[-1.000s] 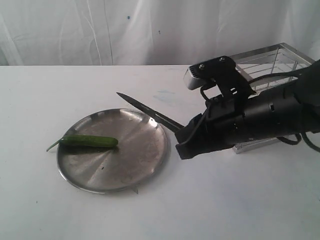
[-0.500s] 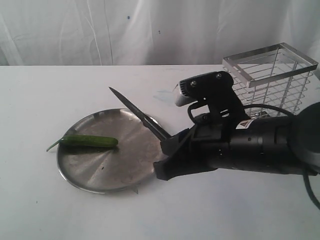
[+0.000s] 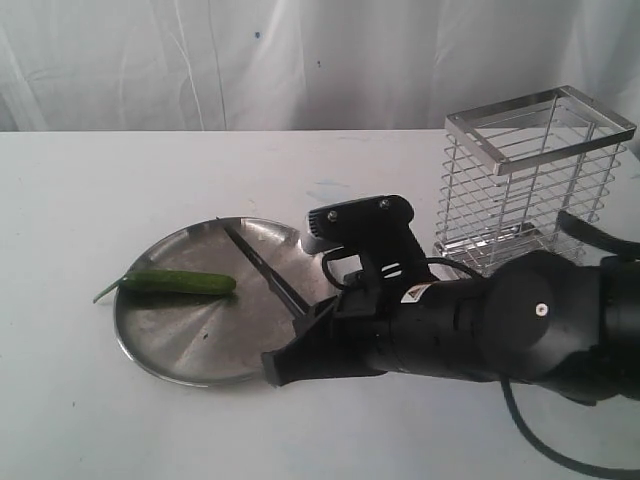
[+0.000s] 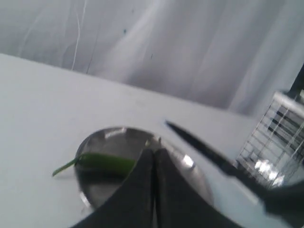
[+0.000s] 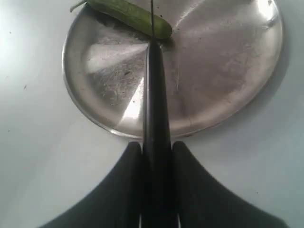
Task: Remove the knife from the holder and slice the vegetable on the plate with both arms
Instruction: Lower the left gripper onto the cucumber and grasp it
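The right claw is clamped on the black handle of the knife, one finger on each side, and the blade pokes forward out over the plate. In the right wrist view the blade edge lines up almost dead on with the blunt end of the vegetable, tip near it, though I can't tell if it's touching or hovering above.

The left claw has its fingers pressed together with nothing between them, held well above the table and pointed toward the vegetable.

The vegetable lies at about 9 o'clock on the plate in the exterior view, thin stem hanging over the rim at that side, fat end pointing to the centre. The wire holder stands empty and upright at roughly 2 o'clock from the plate on the white table.

My guess on handling: the vegetable looks light, round and smooth-skinned, and it's on slick steel, so it'll probably roll or skid as the blade pushes down. The left claw should open and pin it near the stem end, clear of the cut. The knife is slim and stiff, and a grip that far back could let it twist.
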Robot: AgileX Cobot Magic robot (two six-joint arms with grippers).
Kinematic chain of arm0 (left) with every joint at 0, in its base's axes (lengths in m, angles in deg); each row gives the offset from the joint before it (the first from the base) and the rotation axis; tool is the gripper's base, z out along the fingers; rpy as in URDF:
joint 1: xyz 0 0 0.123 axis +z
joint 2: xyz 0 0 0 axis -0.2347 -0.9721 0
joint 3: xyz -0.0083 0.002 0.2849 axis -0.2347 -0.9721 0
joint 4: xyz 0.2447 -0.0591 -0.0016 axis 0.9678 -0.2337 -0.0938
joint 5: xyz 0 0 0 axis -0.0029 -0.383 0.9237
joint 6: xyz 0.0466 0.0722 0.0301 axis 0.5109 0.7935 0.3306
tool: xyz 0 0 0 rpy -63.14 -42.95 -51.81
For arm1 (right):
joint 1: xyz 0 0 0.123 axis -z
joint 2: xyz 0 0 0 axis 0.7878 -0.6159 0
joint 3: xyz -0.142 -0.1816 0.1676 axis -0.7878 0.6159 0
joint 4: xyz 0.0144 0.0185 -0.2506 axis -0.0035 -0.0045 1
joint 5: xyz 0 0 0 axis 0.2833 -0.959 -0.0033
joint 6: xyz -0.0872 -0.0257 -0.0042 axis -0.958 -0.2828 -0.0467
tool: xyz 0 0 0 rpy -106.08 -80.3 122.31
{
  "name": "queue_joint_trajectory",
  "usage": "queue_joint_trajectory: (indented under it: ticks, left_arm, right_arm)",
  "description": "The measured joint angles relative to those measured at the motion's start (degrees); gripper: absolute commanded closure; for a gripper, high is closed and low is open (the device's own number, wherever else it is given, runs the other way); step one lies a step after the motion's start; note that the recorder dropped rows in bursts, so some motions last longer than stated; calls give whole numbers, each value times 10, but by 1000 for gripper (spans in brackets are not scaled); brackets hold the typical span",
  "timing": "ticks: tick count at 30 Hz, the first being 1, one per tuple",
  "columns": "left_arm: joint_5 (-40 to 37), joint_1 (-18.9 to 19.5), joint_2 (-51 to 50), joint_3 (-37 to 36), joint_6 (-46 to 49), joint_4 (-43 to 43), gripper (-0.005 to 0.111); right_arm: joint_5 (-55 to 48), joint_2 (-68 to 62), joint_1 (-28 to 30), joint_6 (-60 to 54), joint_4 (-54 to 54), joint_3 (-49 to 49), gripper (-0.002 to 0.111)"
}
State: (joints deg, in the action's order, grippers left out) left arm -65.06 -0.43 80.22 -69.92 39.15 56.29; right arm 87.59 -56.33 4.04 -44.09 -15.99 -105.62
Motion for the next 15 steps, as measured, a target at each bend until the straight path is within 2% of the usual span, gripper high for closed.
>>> queue_joint_trajectory:
  ticks: [4, 5, 6, 7, 10, 14, 15]
  left_arm:
    - [42, 0, 0, 1, -79, 27, 101]
    - [21, 0, 0, 10, -102, 61, 98]
    - [-28, -3, 0, 39, -157, 140, 89]
    - [-58, -17, -14, 80, -207, 225, 83]
    - [-80, -60, -83, 157, -233, 302, 58]
    - [-144, -127, -229, 227, -184, 325, 54]
    - [-194, -155, -291, 249, -150, 321, 54]
  right_arm:
    - [3, -12, 0, 1, -1, -11, 108]
    - [0, -12, 0, 1, -1, -15, 108]
    - [0, -12, 0, 1, -1, -21, 108]
    - [-6, -12, 0, 1, -1, -29, 108]
    - [-15, -12, 0, 1, -1, -39, 108]
    - [-14, -12, 0, 1, -1, -41, 108]
    - [-13, -12, 0, 1, -1, -41, 108]
